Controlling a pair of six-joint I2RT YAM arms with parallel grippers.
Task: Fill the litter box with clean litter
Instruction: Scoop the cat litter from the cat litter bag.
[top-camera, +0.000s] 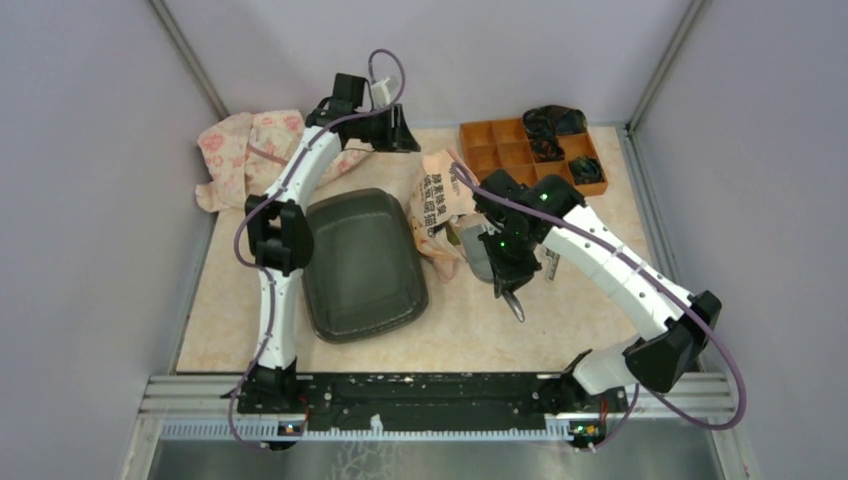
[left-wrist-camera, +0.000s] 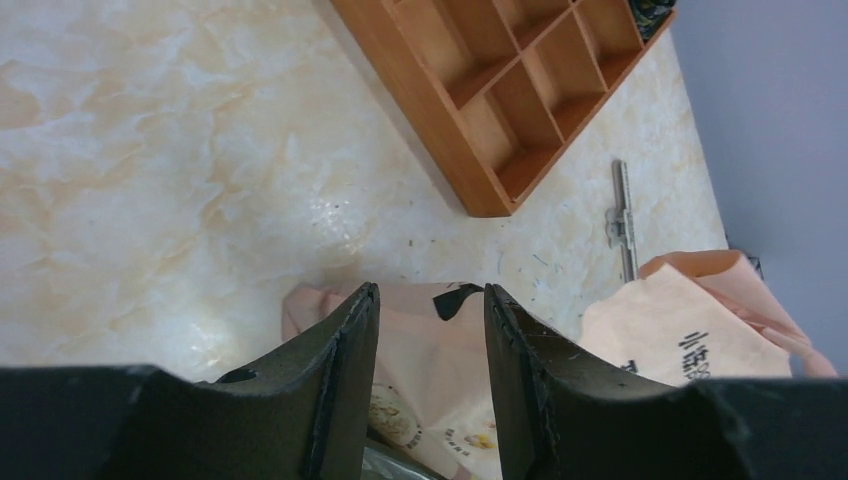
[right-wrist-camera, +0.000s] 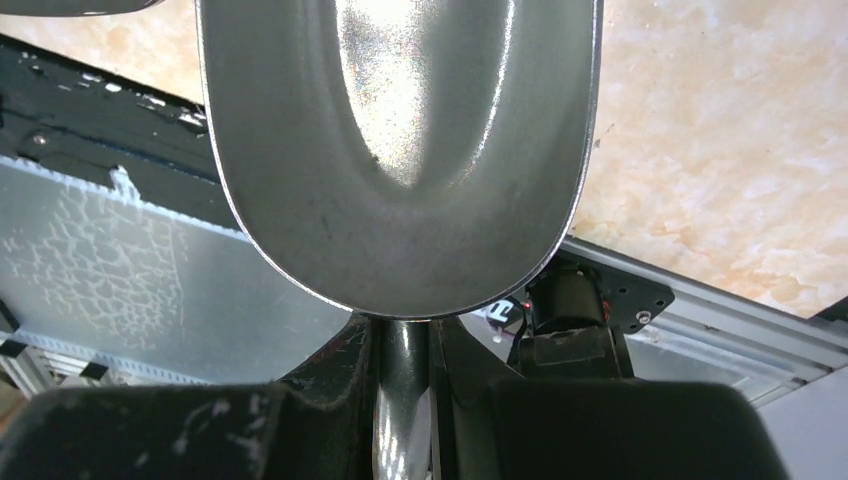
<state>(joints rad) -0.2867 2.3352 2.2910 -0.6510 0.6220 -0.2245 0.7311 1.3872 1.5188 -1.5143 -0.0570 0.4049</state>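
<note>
Gripping scoop (right-wrist-camera: 400, 150) handle: right gripper (right-wrist-camera: 403, 400), arm bent | left gripper (left-wrist-camera: 430, 292) parted, empty, reaching over bag (left-wrist-camera: 680, 330)

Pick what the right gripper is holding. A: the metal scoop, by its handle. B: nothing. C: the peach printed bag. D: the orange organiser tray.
A: the right wrist view shows the right gripper closed on the handle of the metal scoop.

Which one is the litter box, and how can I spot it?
Look at the beige table. Just left of its middle lies the litter box. It is the only big, shallow, dark grey tray with rounded corners. The orange tray at the back has little compartments, and the bag beside the box is pink.
</note>
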